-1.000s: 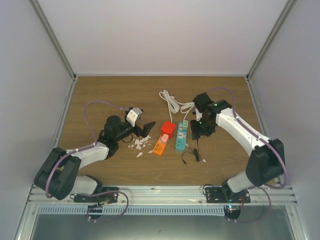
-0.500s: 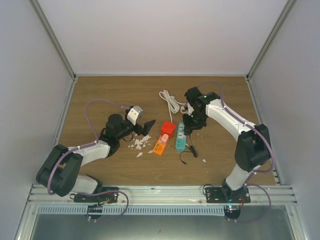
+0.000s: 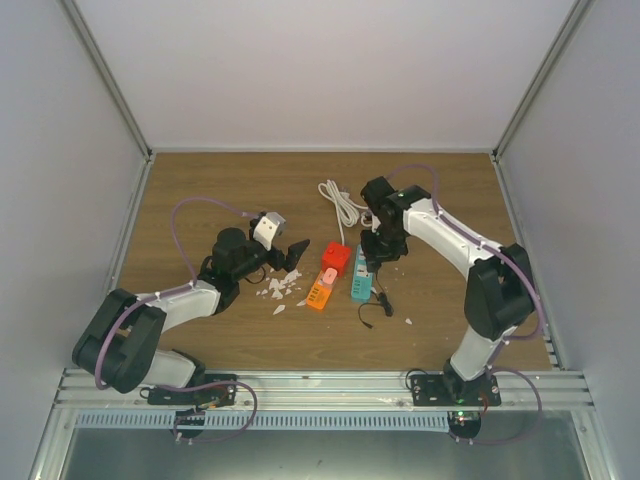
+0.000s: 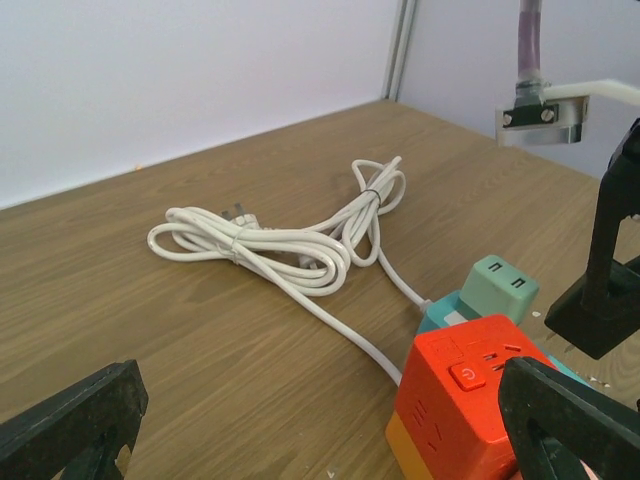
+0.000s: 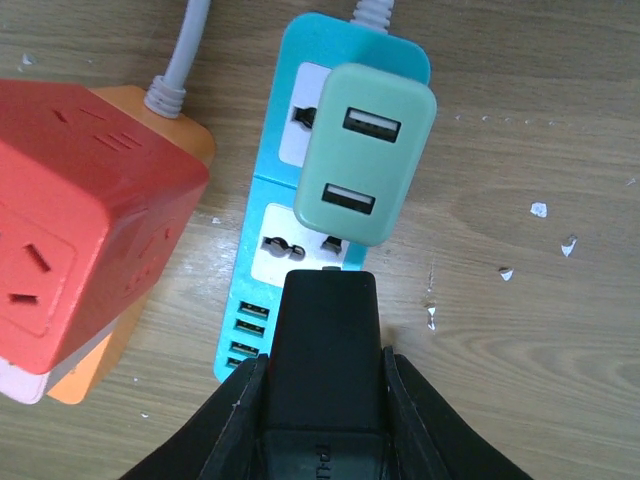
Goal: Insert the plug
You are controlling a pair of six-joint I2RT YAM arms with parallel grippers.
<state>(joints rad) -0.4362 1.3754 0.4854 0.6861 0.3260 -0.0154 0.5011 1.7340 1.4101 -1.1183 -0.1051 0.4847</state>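
The right hand [image 5: 322,405] is holding the black plug [image 5: 322,330]. It is leaving the right edge, reaching the blue strip [image 5: 262,250].

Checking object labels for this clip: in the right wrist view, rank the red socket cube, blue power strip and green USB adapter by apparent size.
Tied first: blue power strip and red socket cube. They look alike; the cube stands taller, nearer the camera, and is cropped, so unranked.
Smallest: green USB adapter, clearly.
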